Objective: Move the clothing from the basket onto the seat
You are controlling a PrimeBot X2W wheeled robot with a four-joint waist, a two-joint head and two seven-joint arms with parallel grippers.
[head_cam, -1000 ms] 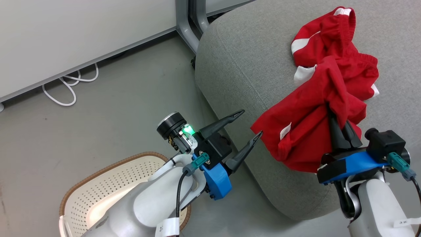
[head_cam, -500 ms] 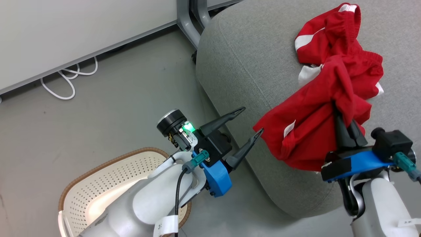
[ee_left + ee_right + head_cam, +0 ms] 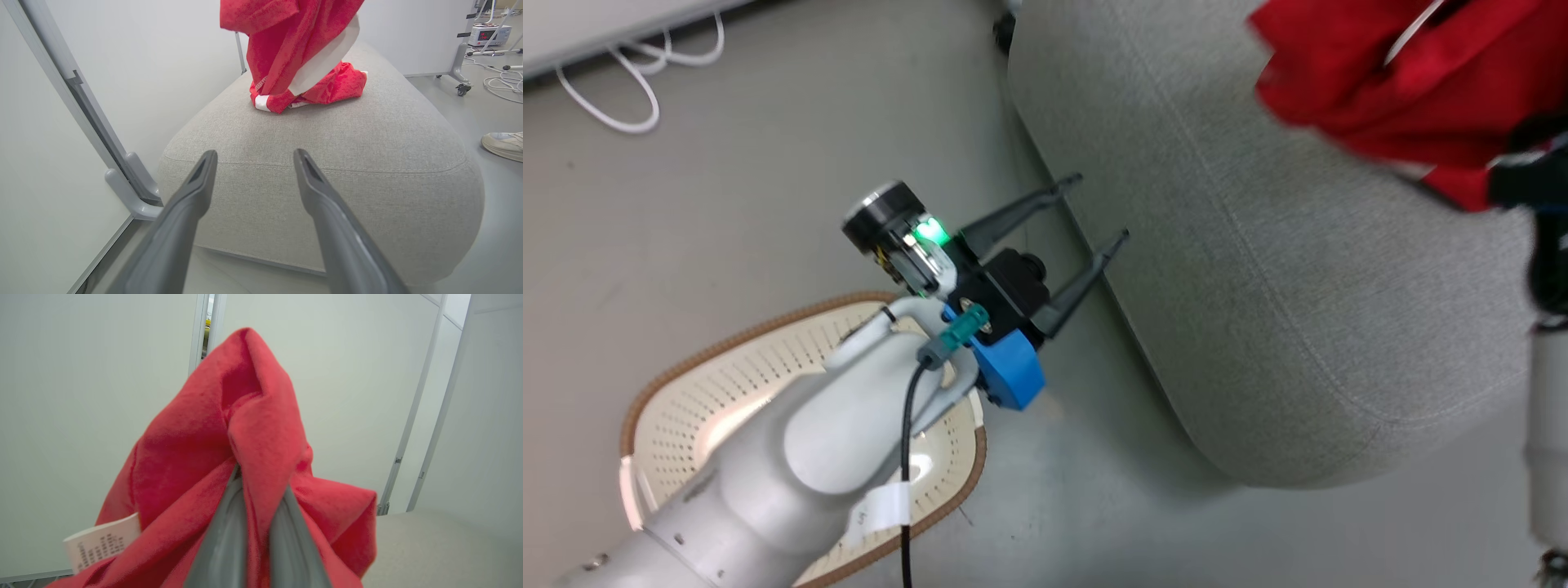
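Note:
The red clothing (image 3: 1372, 90) hangs blurred over the far right of the grey seat (image 3: 1258, 286). My right gripper (image 3: 258, 482) is shut on a fold of this red fabric, and a white label (image 3: 102, 543) shows lower left. In the left wrist view the clothing (image 3: 282, 45) dangles from above, and its lower end (image 3: 327, 85) rests bunched on the seat (image 3: 327, 134). My left gripper (image 3: 1102, 205) is open and holds nothing, beside the seat's near edge and above the floor. The cream basket (image 3: 686, 363) lies under my left forearm; its inside is partly hidden.
White cables (image 3: 621, 82) lie on the grey floor at the upper left. A partition foot (image 3: 130, 196) stands left of the seat. A person's shoe (image 3: 504, 145) rests on the floor right of the seat, and beyond it is a wheeled panel leg (image 3: 461, 87).
The head camera has shifted, so the whole picture has moved. My right gripper has lifted the red clothing higher and further over the seat. My left gripper stays open.

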